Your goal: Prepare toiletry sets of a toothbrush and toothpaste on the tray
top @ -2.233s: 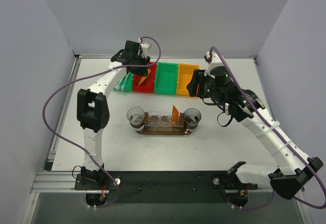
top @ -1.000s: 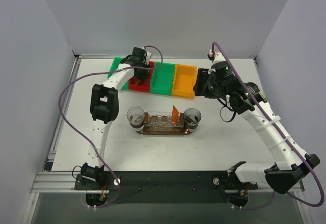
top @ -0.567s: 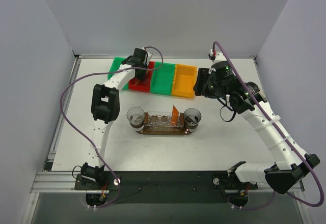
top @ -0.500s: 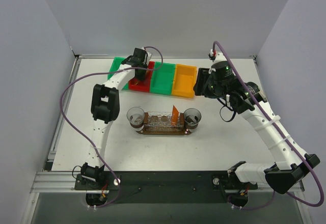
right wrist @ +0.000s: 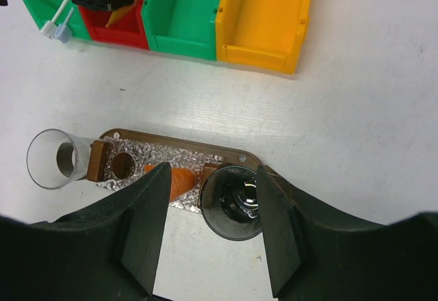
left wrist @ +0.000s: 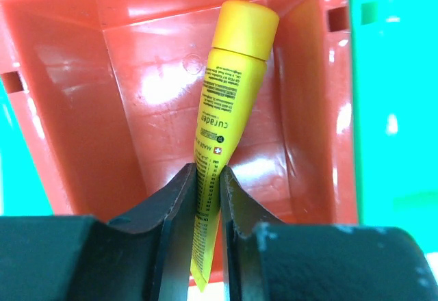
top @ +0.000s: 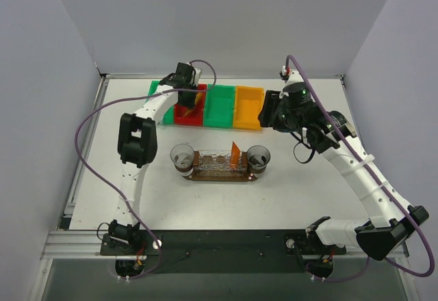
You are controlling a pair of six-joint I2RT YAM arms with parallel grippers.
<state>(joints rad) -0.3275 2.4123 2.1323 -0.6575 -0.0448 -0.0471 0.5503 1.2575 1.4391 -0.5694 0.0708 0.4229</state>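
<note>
The red bin [left wrist: 130, 130] walls stand close either side of the toothpaste [left wrist: 229, 89] my left gripper [left wrist: 207, 178] pinches; green bins [left wrist: 390, 109] flank the red bin. Above the red bin I have open room.

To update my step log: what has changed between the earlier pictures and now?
The left tool came down into the red bin and closed on the yellow toothpaste, pinching its flat end. The tray, its orange toothpaste and the open right tool stayed roughly as they were.

Four bins [top: 220, 106], two cups [top: 182, 156], two toothpaste tubes [left wrist: 226, 102], one tray [right wrist: 150, 152].
</note>
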